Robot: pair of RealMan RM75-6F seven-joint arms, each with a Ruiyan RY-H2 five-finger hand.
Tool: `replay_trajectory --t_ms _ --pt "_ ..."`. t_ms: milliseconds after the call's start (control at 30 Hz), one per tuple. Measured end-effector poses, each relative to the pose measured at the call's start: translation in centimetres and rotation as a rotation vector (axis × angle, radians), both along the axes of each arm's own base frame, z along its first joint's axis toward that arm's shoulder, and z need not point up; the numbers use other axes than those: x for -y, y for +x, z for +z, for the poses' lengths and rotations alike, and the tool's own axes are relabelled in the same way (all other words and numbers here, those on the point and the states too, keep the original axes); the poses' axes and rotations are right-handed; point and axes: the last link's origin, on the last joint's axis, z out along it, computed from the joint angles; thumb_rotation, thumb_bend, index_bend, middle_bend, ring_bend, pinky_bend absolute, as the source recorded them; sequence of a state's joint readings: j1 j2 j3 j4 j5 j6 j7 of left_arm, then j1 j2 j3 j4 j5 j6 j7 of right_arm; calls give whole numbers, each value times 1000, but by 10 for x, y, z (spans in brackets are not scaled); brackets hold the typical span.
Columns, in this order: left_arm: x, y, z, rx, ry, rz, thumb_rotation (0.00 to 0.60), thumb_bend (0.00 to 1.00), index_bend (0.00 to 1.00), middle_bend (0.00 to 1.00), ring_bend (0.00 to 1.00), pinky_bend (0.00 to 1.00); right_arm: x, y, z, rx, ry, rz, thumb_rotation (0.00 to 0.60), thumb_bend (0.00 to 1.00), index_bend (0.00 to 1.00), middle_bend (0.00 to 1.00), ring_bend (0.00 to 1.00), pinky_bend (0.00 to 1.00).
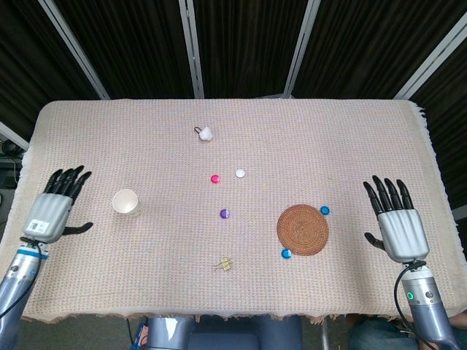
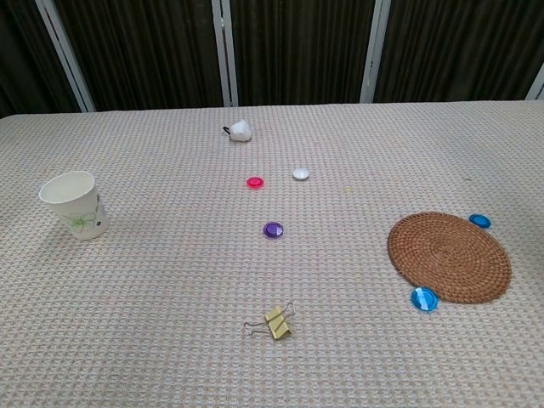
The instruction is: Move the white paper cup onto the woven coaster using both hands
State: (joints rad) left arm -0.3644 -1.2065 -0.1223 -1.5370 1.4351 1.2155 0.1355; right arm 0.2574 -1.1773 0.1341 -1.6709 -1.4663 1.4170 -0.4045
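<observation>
hands spread over a cloth-covered table [image 1: 350, 131], paper cup waiting at our left.

our left hand [image 1: 52, 210] hovers with fingers apart beside the upright white paper cup [image 1: 126, 202], holding nothing; our right hand [image 1: 395, 224] hovers equally splayed near the right edge. the woven coaster [image 1: 303, 230] sits bare, well apart from the cup, flanked by two blue buttons [image 2: 423, 298]. a purple button [image 2: 272, 229] and a yellow binder clip [image 2: 274, 323] lie between.
</observation>
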Motion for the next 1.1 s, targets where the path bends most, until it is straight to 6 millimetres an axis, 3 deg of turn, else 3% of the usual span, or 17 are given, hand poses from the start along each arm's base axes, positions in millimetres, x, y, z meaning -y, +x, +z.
replay_trajectory --t_ms 200,333,567,800,1100 --pt "-37 18 -34 -89 -126 -70 600 0 70 85 72 204 4 -6 2 -17 -26 -35 600 0 0 0 0 0" --pt "-52 18 -47 -120 -176 -70 600 0 79 104 95 225 5 -8 5 -21 -44 -45 600 0 0 0 0 0" --pt "-65 10 -57 -123 -231 -25 600 0 127 147 179 331 7 -10 7 -25 -54 -55 600 0 0 0 0 0" --pt "-70 8 -68 -100 -261 -9 600 51 303 325 330 473 8 -12 7 -22 -56 -60 600 0 0 0 0 0" --pt "-74 12 -70 -84 -244 -18 600 90 381 386 377 501 9 -13 9 -16 -62 -67 600 0 0 0 0 0"
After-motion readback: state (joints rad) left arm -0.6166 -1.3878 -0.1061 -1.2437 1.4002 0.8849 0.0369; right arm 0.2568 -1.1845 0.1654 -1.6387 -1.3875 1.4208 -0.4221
